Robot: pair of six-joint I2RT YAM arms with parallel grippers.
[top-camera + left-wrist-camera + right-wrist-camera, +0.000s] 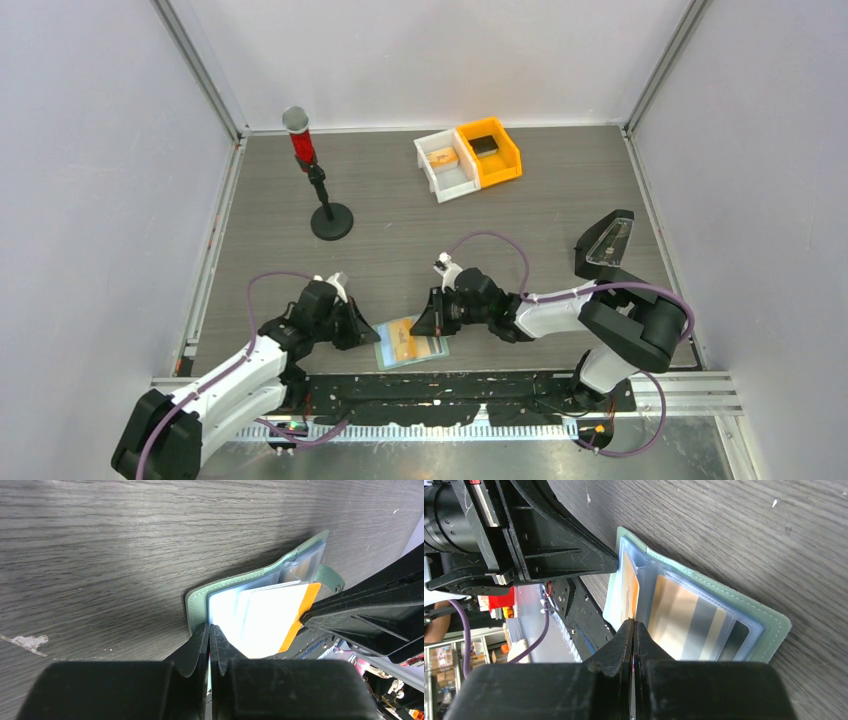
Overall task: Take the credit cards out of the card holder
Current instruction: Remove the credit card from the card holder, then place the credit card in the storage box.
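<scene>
Top view: 1 card holder (410, 343) lies open on the bench (400, 230) near the front edge, between 2 pincers.
Left wrist: left pincer (209, 628) pinched narrow on the card holder's near corner.
Right wrist: right pincer (634, 625) fully closed, tips touching the tan-orange card (629, 587); 2 credit cards (684, 622) sit in the pockets.

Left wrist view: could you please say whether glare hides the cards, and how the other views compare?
Left wrist: the card holder pocket is blown out white, only the edge of the orange card reads. Right wrist: even light, tan card stripes sharp. Top external: soft, even, holder small.
</scene>
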